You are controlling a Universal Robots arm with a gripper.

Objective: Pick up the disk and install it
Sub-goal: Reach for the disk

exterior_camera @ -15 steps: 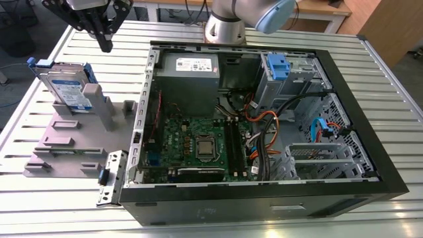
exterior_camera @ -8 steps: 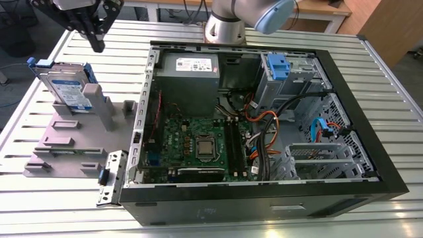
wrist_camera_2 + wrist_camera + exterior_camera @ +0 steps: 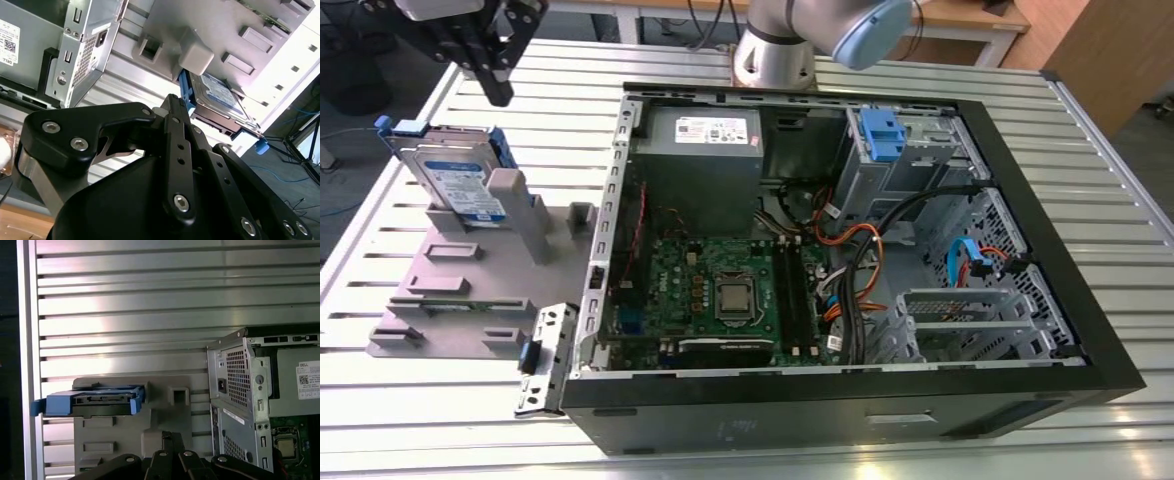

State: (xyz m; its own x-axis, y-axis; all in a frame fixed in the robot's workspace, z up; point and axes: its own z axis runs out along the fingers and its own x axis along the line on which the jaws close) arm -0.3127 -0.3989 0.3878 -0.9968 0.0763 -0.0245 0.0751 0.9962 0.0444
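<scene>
— Exterior view, nearest entry?
— Open computer case [image 3: 761, 425], laid on its side on the slatted metal table [image 3: 427, 420]; the motherboard [image 3: 720, 290] is exposed.
— Next entry, further back?
— Grey fixture [image 3: 454, 290], set just beside the case, on the exterior view's left. The disk [image 3: 454, 180] is propped tilted at its far end, blue tab farthest; it is seen edge-on in the first wrist view [image 3: 95, 402].
— Farthest entry?
— Gripper [image 3: 495, 95], hung above and beyond the disk, apart from it. Fingers are closed together at the tip; nothing is held.
</scene>
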